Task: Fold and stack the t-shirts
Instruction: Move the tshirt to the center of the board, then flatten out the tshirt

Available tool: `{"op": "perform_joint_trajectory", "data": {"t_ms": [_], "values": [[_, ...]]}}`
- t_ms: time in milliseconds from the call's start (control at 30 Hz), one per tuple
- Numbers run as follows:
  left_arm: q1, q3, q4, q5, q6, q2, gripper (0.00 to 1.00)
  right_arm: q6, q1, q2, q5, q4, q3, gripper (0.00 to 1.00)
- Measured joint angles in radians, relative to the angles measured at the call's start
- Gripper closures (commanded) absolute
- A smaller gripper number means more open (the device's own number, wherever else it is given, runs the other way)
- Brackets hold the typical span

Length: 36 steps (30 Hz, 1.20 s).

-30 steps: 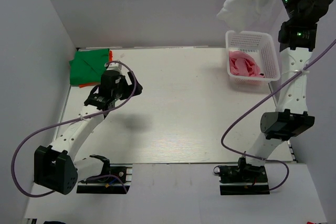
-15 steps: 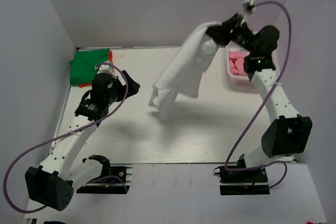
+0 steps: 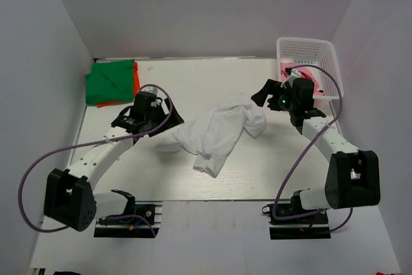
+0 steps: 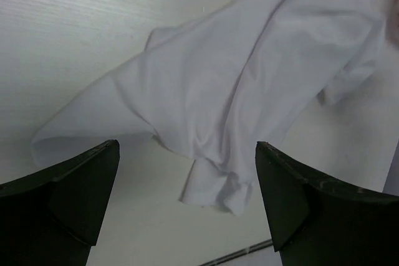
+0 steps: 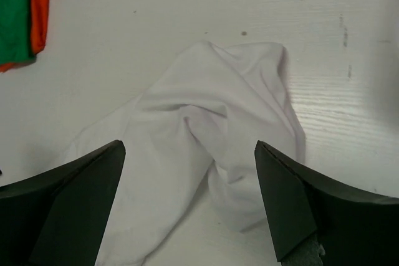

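Seen from above, the white soft cloth t-shirt [image 3: 215, 134] lies in a crumpled heap in the middle of the pale wooden table [image 3: 193, 85]. The left tool [image 3: 170, 116] is just beside its left end. The right tool [image 3: 261, 94] is near its far right end. Both tools are wide open and hold nothing. In the far left corner, the green folded cloth t-shirt [image 3: 109, 82] sits on the orange cloth t-shirt [image 3: 136, 76]. The pink cloth t-shirt [image 3: 297, 72] is in the white plastic lattice basket [image 3: 306, 46] at the far right.

The left wrist view shows the left tool [image 4: 187, 146] gaping with nothing in it. The white t-shirt [image 4: 237, 79] has a loose flap pointing toward it.

The right wrist view shows the right tool [image 5: 189, 144] open too, over the bunched end of the white t-shirt [image 5: 249, 91].

I think the job now is to spread this shirt flat. Each tool should pinch a loose outer edge, not the thick lump. Then they should pull gently apart, so the cloth smooths out and does not just slide.
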Motion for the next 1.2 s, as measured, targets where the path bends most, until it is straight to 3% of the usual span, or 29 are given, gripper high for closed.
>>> {"op": "perform_joint_trajectory", "data": {"t_ms": [167, 367, 467, 633, 1067, 1167, 1200], "values": [[-0.131, -0.039, -0.005, 0.100, 0.035, 0.085, 0.00, 0.052, -0.002, -0.060, 0.126, -0.097, -0.038, 0.10], [-0.355, -0.089, -0.036, 0.117, 0.069, 0.093, 0.02, 0.087, -0.002, -0.113, 0.249, -0.238, -0.149, 0.10], [-0.459, -0.087, -0.063, 0.095, 0.074, 0.138, 0.07, 0.093, -0.002, -0.170, 0.280, -0.282, -0.222, 0.10], [-0.605, -0.006, -0.095, 0.016, 0.089, 0.284, 0.07, 0.089, -0.002, -0.238, 0.301, -0.304, -0.271, 0.10], [-0.743, 0.146, -0.135, -0.295, 0.099, 0.507, 0.09, 0.049, -0.002, -0.257, 0.304, -0.298, -0.289, 0.10], [-0.742, 0.193, -0.136, -0.361, 0.091, 0.546, 0.15, 0.047, -0.002, -0.232, 0.278, -0.280, -0.299, 0.14], [-0.740, 0.203, -0.132, -0.380, 0.090, 0.555, 0.24, 0.046, 0.000, -0.217, 0.268, -0.276, -0.299, 0.15]]}}
